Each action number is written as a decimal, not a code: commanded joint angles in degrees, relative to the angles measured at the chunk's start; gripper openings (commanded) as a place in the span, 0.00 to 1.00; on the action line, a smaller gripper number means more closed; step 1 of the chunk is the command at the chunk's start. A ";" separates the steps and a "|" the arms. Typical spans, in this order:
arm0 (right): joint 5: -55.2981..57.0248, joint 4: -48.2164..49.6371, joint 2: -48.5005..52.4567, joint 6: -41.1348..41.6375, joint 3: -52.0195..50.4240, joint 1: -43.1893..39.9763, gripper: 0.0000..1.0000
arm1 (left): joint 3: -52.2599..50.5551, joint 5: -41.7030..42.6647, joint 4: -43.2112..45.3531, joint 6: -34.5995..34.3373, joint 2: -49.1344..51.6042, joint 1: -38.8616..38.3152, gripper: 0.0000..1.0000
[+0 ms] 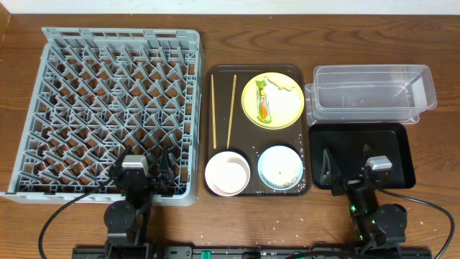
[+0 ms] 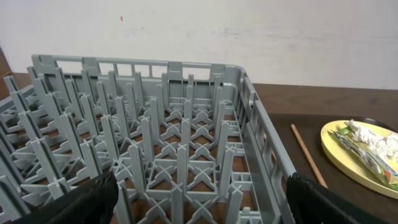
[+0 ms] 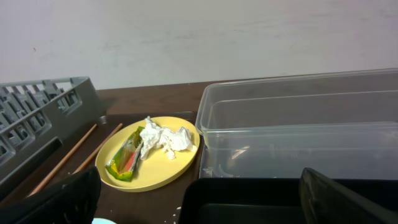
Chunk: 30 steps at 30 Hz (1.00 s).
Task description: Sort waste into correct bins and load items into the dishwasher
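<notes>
A: Start close in. How do the two stand?

B: The left pincer (image 1: 141,178) has its fingers wide apart, holding nothing, over the near rim of the grey rack (image 1: 108,101). The right pincer (image 1: 357,178) is spread just as wide and empty, over the near edge of the black bin (image 1: 359,140).

A: And between them?

B: A brown tray (image 1: 241,137) sits on the table (image 1: 438,144), to the right of the left pincer and to the left of the right one. Nearest on it are a pink bowl (image 1: 227,173) and a blue bowl (image 1: 280,167) with crumbs in it. Beyond them lie two chopsticks (image 1: 223,111) side by side. Next to those is a yellow plate (image 1: 284,108), carrying a crumpled tissue (image 3: 165,138) and a green wrapper (image 3: 126,158).

A: Farther out?

B: Past the black bin, straight ahead of the right pincer, is a clear tub (image 1: 370,101), touching the bin's far edge. The rack stretches ahead of the left pincer, with nothing loaded in it.

A: The surface and the room?

B: Brown wood, with a few white specks on the tray by the blue bowl. Behind the table is a plain off-white wall (image 2: 249,31).
</notes>
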 commanded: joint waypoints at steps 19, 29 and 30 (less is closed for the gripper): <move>0.50 -0.09 -0.31 -0.81 -0.24 -0.31 0.99 | -0.76 0.61 -2.21 0.74 -0.31 0.17 0.88; 3.45 -0.33 -0.31 -0.81 -0.24 -0.31 0.99 | -0.76 0.92 -1.95 0.46 -0.31 0.17 0.88; 3.48 -0.39 -0.28 -0.81 -0.24 -0.31 0.99 | -0.76 1.42 -2.21 -0.26 -0.31 0.17 0.88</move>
